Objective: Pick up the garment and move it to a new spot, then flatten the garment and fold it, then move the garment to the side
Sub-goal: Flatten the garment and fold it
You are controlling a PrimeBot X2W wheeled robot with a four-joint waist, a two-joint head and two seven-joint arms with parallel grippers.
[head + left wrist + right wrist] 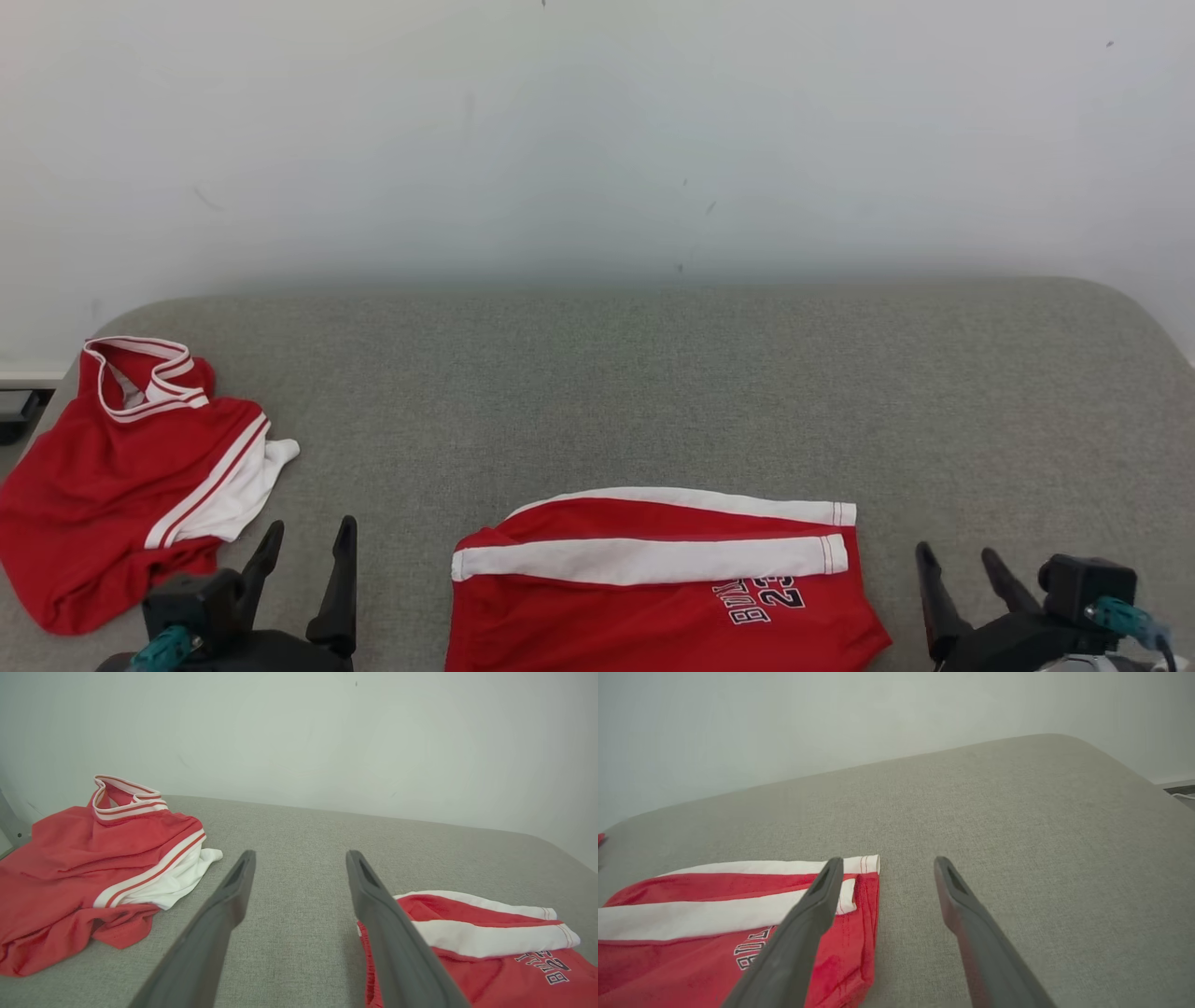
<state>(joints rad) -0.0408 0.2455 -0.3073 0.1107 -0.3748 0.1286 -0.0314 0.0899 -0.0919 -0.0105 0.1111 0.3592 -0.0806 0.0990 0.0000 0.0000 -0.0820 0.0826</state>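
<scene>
Two red garments on the grey bench (653, 392): shorts (653, 607) lying flat and folded at the near middle, a crumpled jersey (112, 495) well apart at the left edge. Left pincer (311, 525) and right pincer (955, 551) both spread wide, holding nothing, parked either side of the shorts, near but not touching. Probably flanking them to take both ends for the move aside; jersey likely waiting its turn.

The folded shorts (667, 611) are red with broad white side stripes and dark, white-edged lettering. The crumpled jersey (93, 485) is red with white-and-red striped trim. The tabletop (607, 392) is speckled grey.
</scene>
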